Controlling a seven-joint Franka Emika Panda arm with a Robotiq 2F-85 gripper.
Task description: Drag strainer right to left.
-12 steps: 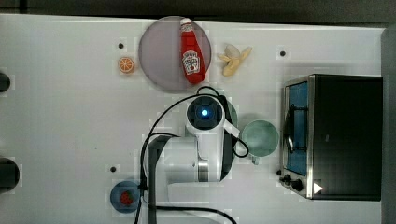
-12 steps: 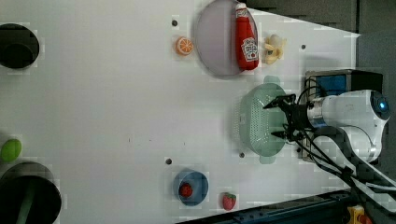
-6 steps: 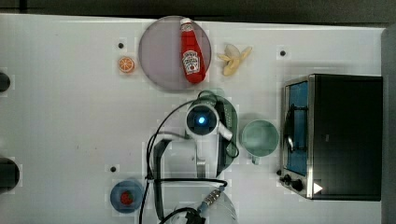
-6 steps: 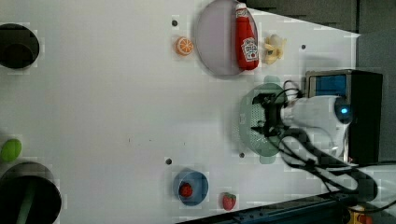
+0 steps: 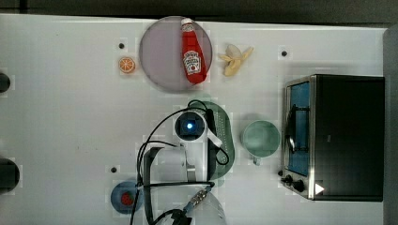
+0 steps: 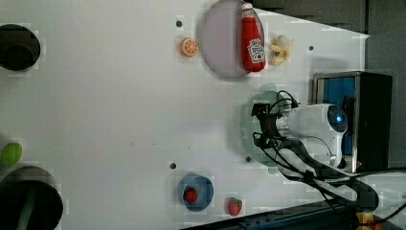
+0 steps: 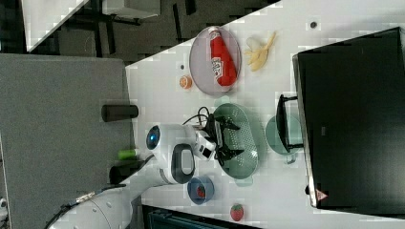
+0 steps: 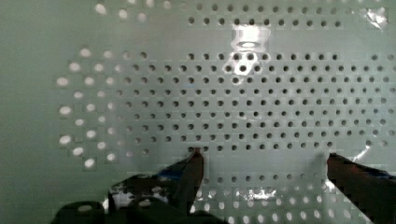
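The gripper (image 7: 230,139) points down into the strainer (image 7: 243,138), its fingers (image 8: 192,164) spread wide apart and clamped on nothing. In the wrist view the tips sit close over the perforated floor; whether they actually touch it is hard to tell. The strainer lies just beside the green mug (image 5: 261,138), on the top view's left of it.

1. The ketchup bottle (image 5: 191,52) carries a white label with print too small to read.
2. The dark oven (image 5: 347,136) bears a small triangular sign, perhaps a warning mark, illegible.
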